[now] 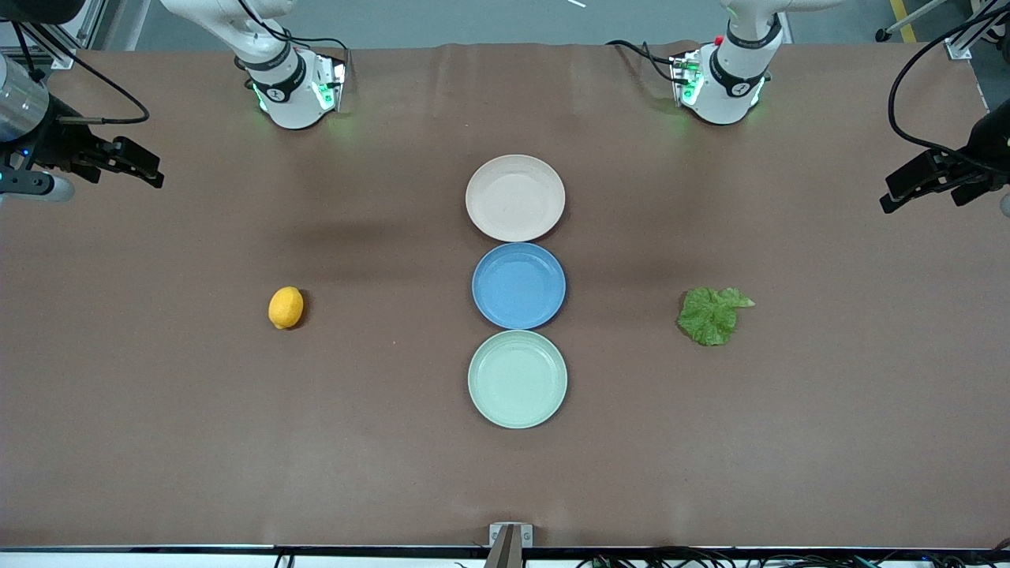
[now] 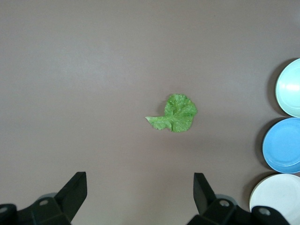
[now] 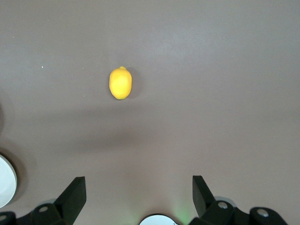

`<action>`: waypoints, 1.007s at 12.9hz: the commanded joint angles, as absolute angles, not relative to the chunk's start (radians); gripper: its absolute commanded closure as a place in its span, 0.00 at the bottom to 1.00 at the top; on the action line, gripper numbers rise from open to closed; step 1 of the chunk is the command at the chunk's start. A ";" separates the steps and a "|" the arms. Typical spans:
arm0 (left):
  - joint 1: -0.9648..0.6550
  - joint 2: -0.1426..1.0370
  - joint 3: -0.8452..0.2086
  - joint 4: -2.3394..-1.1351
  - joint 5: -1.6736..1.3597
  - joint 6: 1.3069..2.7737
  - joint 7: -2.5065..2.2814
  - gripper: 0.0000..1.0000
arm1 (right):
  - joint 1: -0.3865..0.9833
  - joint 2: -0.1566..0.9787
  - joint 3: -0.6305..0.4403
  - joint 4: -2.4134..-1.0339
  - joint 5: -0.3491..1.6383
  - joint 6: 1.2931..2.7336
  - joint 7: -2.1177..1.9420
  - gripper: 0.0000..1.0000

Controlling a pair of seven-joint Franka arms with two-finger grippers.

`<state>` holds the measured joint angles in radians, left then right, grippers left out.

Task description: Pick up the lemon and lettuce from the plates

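The lemon lies on the bare table toward the right arm's end, on no plate; it also shows in the right wrist view. The lettuce lies flat on the table toward the left arm's end, also seen in the left wrist view. The beige-pink plate and the mint green plate are empty. My right gripper is open and empty, high at its end of the table. My left gripper is open and empty, high at its end.
A blue plate sits empty between the two other plates in a row down the table's middle. All three plates show at the edge of the left wrist view: mint, blue, beige-pink. Both arm bases stand at the table's edge farthest from the front camera.
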<state>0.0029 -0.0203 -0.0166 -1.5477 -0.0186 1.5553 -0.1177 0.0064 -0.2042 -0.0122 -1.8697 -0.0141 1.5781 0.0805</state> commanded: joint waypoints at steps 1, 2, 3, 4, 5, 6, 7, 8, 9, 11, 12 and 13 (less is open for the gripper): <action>0.002 -0.031 -0.012 -1.543 -0.014 1.545 -0.104 0.00 | 0.005 -0.242 -0.003 -1.908 -0.009 1.606 0.069 0.00; 0.002 -0.032 -0.014 -1.543 -0.014 1.545 -0.103 0.00 | 0.005 -0.241 -0.003 -1.908 -0.009 1.615 0.069 0.00; 0.002 -0.034 -0.014 -1.543 -0.014 1.545 -0.103 0.00 | 0.003 -0.236 -0.003 -1.899 -0.008 1.629 0.071 0.00; 0.003 -0.035 -0.014 -1.543 -0.014 1.543 -0.103 0.00 | 0.003 -0.230 -0.005 -1.879 -0.008 1.637 0.071 0.00; 0.002 -0.035 -0.014 -1.543 -0.014 1.543 -0.103 0.00 | 0.000 -0.201 -0.008 -1.837 -0.005 1.634 0.072 0.00; 0.002 -0.035 -0.015 -1.545 -0.014 1.543 -0.103 0.00 | -0.003 -0.160 -0.009 -1.792 0.005 1.625 0.072 0.00; 0.002 -0.035 -0.015 -1.545 -0.014 1.543 -0.103 0.00 | -0.003 -0.134 -0.011 -1.763 0.008 1.623 0.072 0.00; 0.000 -0.035 -0.018 -1.545 -0.014 1.542 -0.103 0.00 | -0.003 -0.117 -0.011 -1.747 0.012 1.623 0.074 0.00; -0.003 -0.035 -0.023 -1.545 -0.012 1.539 -0.104 0.00 | -0.005 -0.112 -0.011 -1.741 0.017 1.623 0.074 0.00; -0.003 -0.035 -0.037 -1.545 -0.012 1.537 -0.104 0.00 | -0.009 -0.103 -0.012 -1.741 0.020 1.623 0.071 0.00; -0.002 -0.035 -0.046 -1.545 -0.012 1.536 -0.104 0.00 | -0.011 -0.103 -0.012 -1.743 0.023 1.623 0.071 0.00; 0.000 -0.035 -0.044 -1.545 -0.012 1.536 -0.104 0.00 | -0.009 -0.103 -0.012 -1.743 0.023 1.623 0.072 0.00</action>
